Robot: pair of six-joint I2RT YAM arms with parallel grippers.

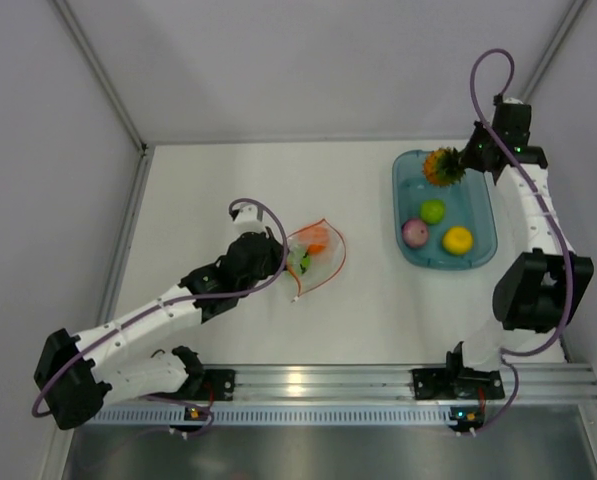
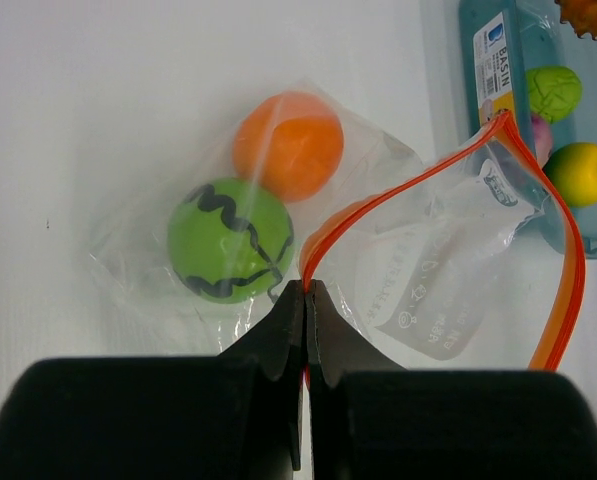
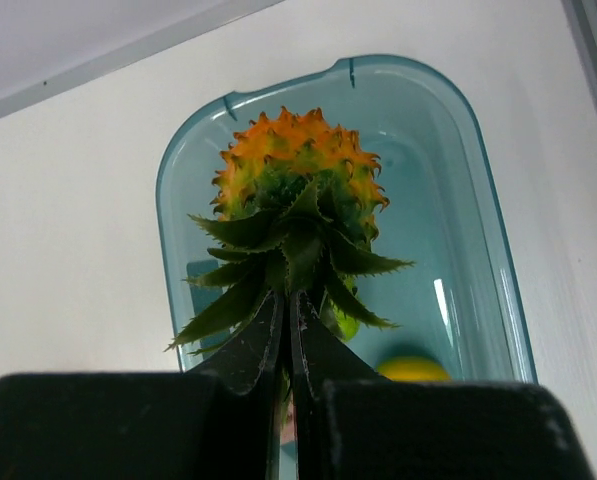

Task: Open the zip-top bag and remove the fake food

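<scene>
Ideally, right gripper (image 3: 286,300) should free its clenched spiky orange pineapple (image 3: 298,170) low inside the blue plastic tub (image 3: 448,200); left gripper (image 2: 306,285) pinches the clear zip-top bag (image 2: 418,260).

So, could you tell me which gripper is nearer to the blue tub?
Right. The right gripper holds the pineapple by its crown over the far end of the tub; the left gripper sits to its left, pinching the edge of the zip-top bag.

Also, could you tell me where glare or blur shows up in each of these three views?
Top external: even, soft light, one bright reflection on the metal rail. Left wrist: pale sheen on the zip-top bag, left gripper dark and slightly soft. Right wrist: pineapple fairly sharp, a bright streak on the blue tub wall.
</scene>
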